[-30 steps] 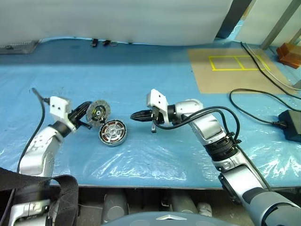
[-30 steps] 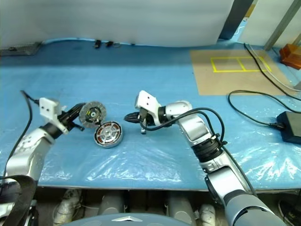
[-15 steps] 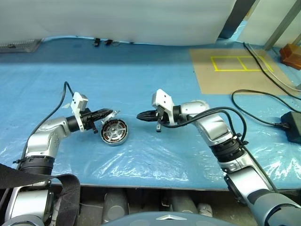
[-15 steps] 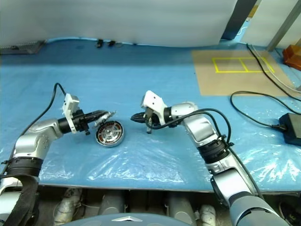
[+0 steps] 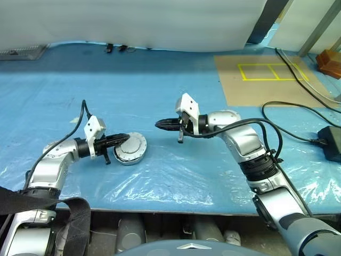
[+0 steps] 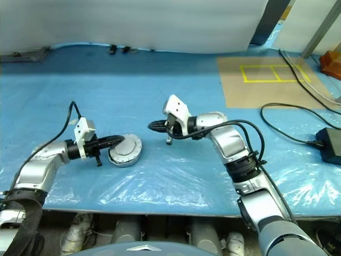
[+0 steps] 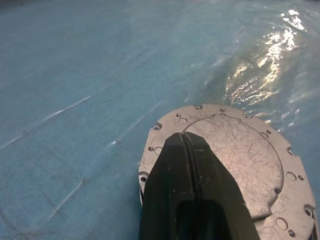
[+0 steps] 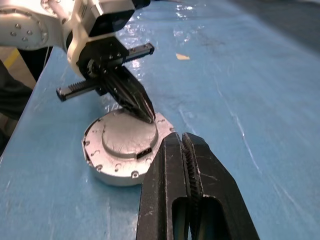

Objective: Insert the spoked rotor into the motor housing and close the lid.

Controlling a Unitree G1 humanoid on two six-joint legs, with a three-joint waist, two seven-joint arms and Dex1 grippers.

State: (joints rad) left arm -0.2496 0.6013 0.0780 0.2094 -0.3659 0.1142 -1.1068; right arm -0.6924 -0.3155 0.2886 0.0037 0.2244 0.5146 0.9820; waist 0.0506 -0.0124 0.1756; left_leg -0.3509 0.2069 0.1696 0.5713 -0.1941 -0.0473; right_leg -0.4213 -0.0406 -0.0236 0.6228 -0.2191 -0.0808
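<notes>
The round light-grey metal lid (image 5: 131,148) is sitting slightly tilted on top of the motor housing, left of centre on the blue plastic-covered surface (image 5: 176,176). The left gripper (image 5: 124,138) is reaching in from the left, its closed tips resting on the lid's raised middle. The right gripper (image 5: 159,125) is hovering just right of the lid and a little behind it, apart from it, pointing left with its fingers pressed together. Far to the right and behind, a brown cardboard sheet with yellow tape lines (image 5: 261,80) is lying on the surface. A black cable (image 5: 287,133) is running in front of that sheet to a black box (image 5: 331,141) at the right edge.
</notes>
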